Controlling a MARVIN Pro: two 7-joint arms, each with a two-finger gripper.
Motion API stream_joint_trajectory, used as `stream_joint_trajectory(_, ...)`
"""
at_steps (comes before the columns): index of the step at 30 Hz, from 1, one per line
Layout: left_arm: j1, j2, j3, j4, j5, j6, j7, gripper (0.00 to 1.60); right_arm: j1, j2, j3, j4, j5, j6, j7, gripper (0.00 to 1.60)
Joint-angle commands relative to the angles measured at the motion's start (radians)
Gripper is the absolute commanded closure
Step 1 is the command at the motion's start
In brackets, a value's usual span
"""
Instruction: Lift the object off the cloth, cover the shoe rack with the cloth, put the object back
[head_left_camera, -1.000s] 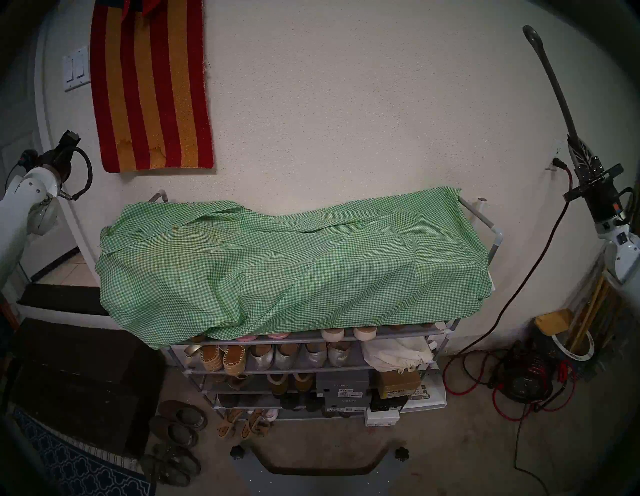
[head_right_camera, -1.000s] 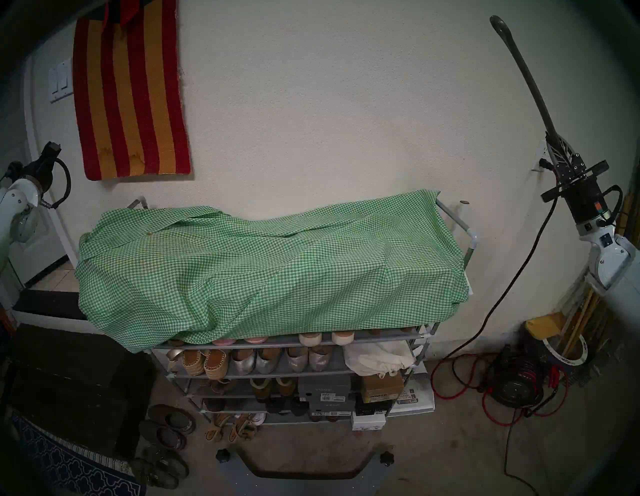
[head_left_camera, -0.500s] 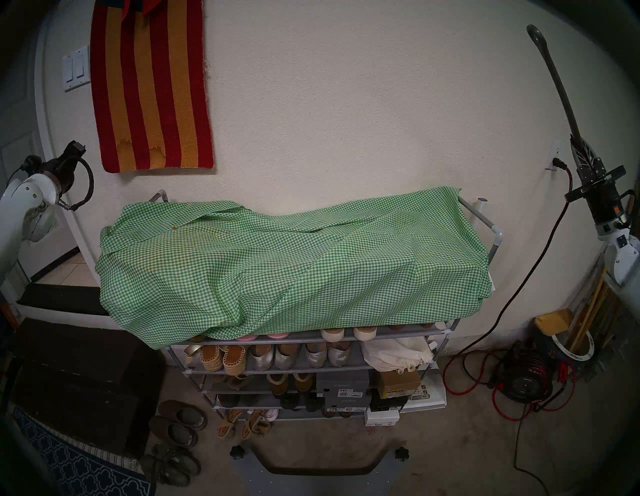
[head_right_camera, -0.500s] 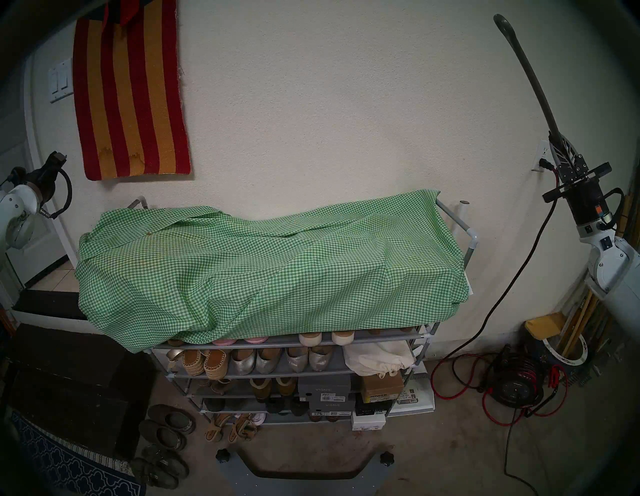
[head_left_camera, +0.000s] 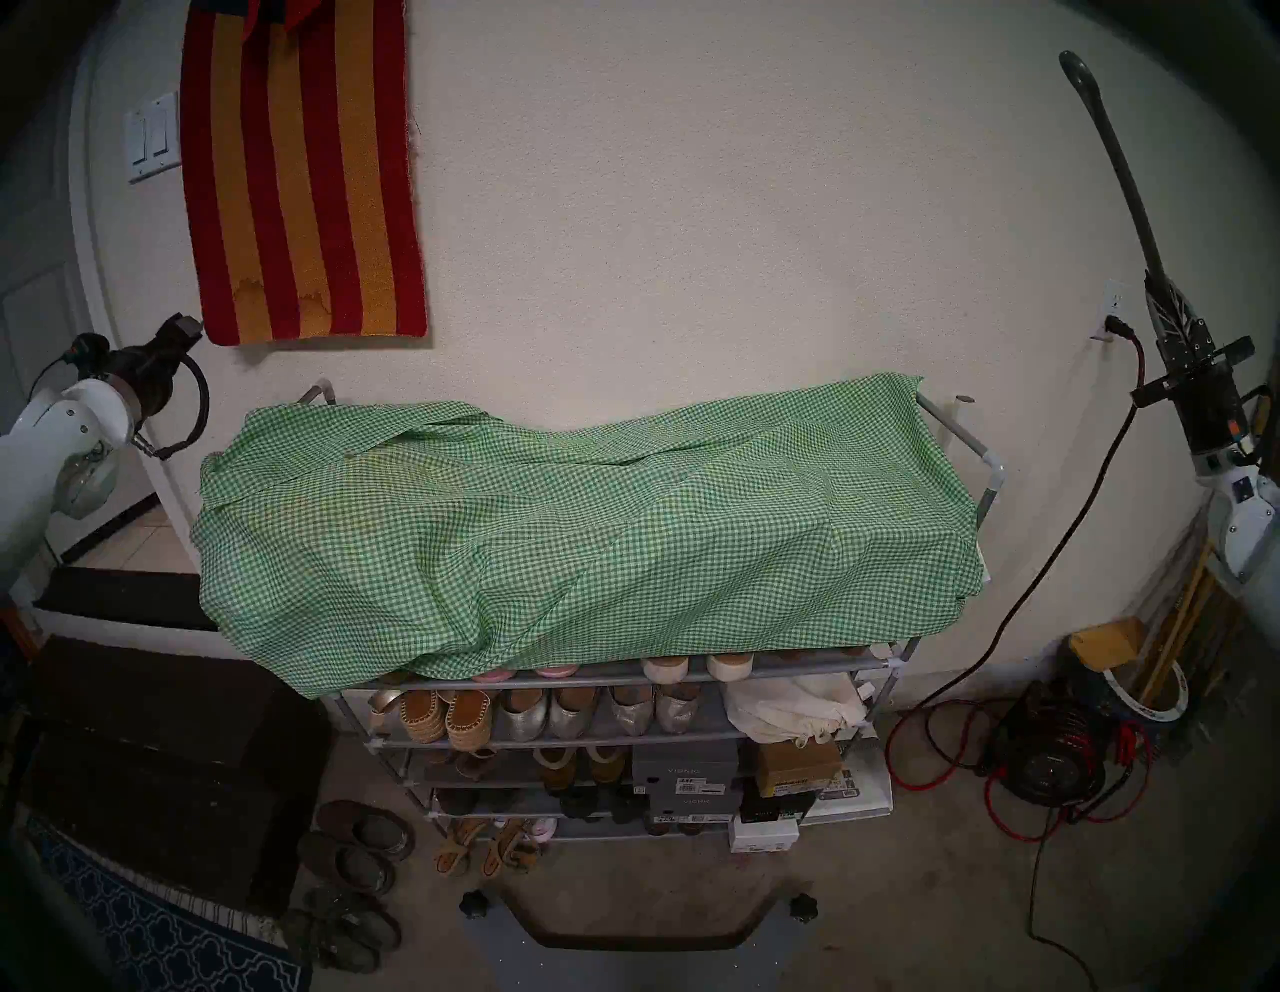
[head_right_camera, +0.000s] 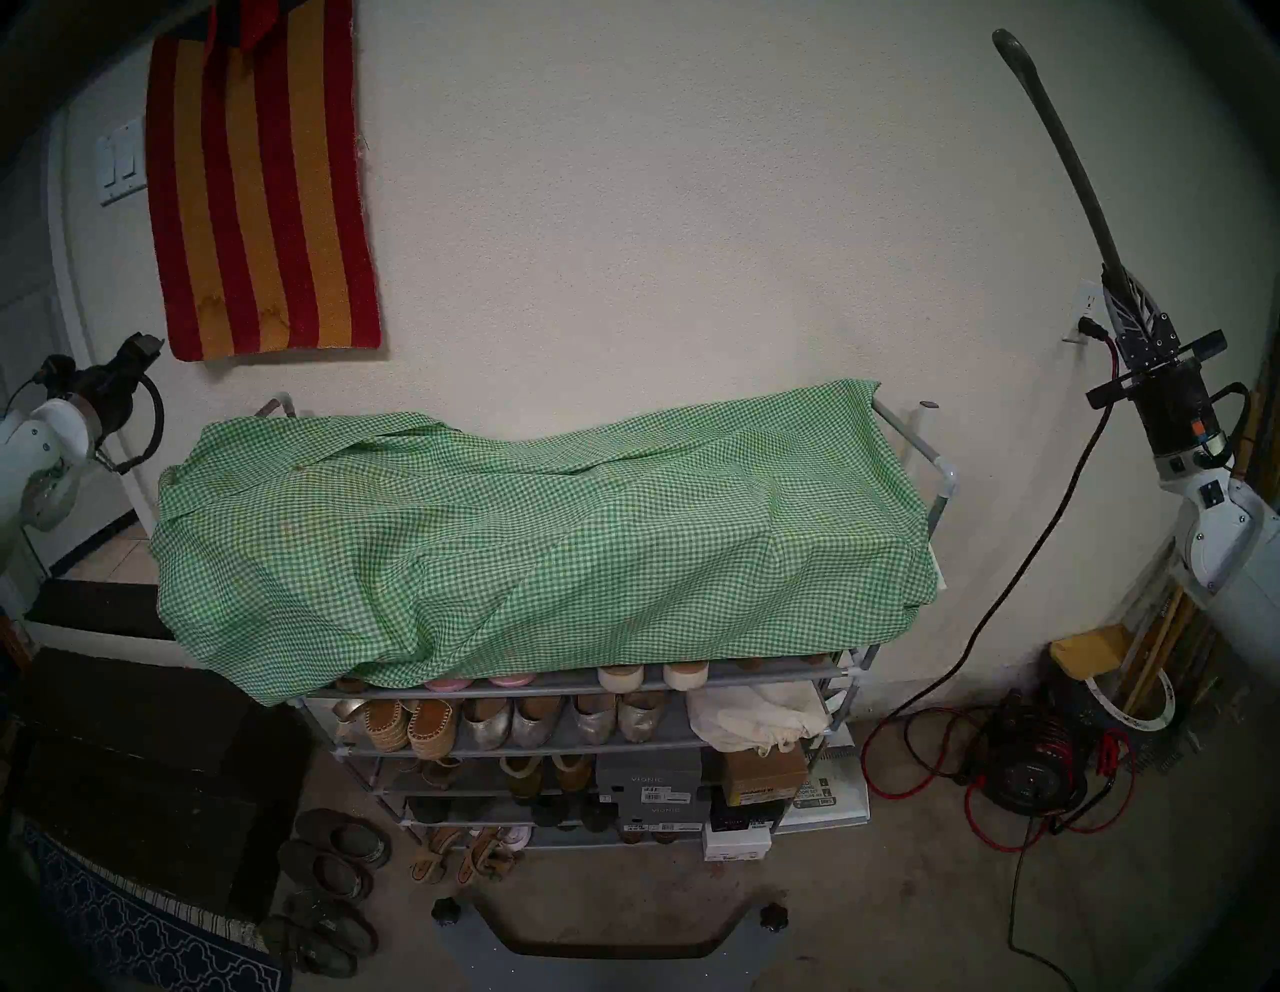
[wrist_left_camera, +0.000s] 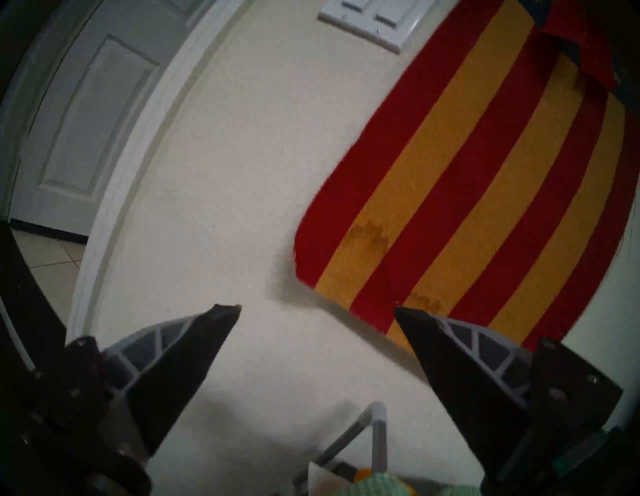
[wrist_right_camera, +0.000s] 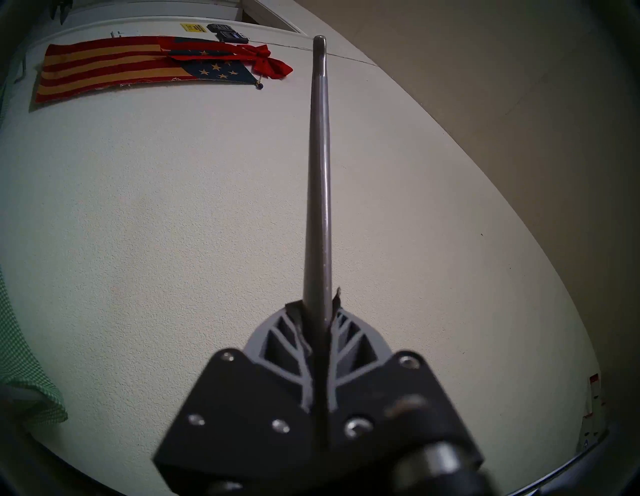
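Your right claw (head_left_camera: 1155, 287) grips the shoehorn (head_left_camera: 1108, 159) at far right; the left claw (wrist_left_camera: 317, 311) gapes empty. Swing carelessly and the shoehorn snags the cloth (head_left_camera: 554, 526).

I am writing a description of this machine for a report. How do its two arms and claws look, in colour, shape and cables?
Both arms are white with rounded joints. Each ends in a dark, cylinder-shaped wrist with a looping black cable. The left claw has two pointed black fingers with grey ribbed backs. The right claw looks the same, on a black plate with silver screws; its wrist carries a small orange mark.

Green-and-white checked cloth (head_left_camera: 582, 526); red-and-orange striped rug (head_left_camera: 305, 173).
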Motion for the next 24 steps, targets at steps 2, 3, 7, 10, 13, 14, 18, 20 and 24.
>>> stream_joint_trajectory(2, 0.085, 0.013, 0.059, -0.042, 0.023, 0.002, -0.056, 0.0, -0.033, 0.004, 0.026, -0.003, -0.027, 0.001, -0.05, 1.6)
stream_joint_trajectory(3, 0.088, 0.013, 0.063, -0.044, 0.027, -0.001, -0.064, 0.0, -0.038, 0.004, 0.03, -0.003, -0.032, 0.001, -0.057, 1.6)
stream_joint_trajectory(7, 0.097, 0.014, 0.072, -0.055, 0.042, -0.016, -0.099, 0.0, -0.057, 0.004, 0.045, -0.006, -0.055, 0.001, -0.085, 1.6)
stream_joint_trajectory(10, 0.103, 0.014, 0.075, -0.064, 0.053, -0.03, -0.12, 0.0, -0.071, 0.004, 0.056, -0.008, -0.07, 0.001, -0.106, 1.6)
stream_joint_trajectory(13, 0.098, 0.015, 0.064, -0.068, 0.063, -0.056, -0.143, 0.0, -0.085, 0.004, 0.067, -0.009, -0.087, 0.001, -0.127, 1.6)
stream_joint_trajectory(14, 0.094, 0.016, 0.056, -0.069, 0.066, -0.065, -0.152, 0.0, -0.09, 0.004, 0.07, -0.01, -0.093, 0.001, -0.134, 1.6)
stream_joint_trajectory(18, 0.105, 0.017, 0.044, -0.075, 0.082, -0.088, -0.176, 0.0, -0.106, 0.004, 0.083, -0.012, -0.113, 0.001, -0.158, 1.6)
stream_joint_trajectory(20, 0.112, 0.017, 0.047, -0.077, 0.087, -0.088, -0.178, 0.0, -0.108, 0.004, 0.084, -0.012, -0.116, 0.001, -0.161, 1.6)
stream_joint_trajectory(24, 0.158, 0.019, 0.071, -0.092, 0.114, -0.102, -0.201, 0.0, -0.124, 0.004, 0.096, -0.013, -0.137, 0.001, -0.186, 1.6)
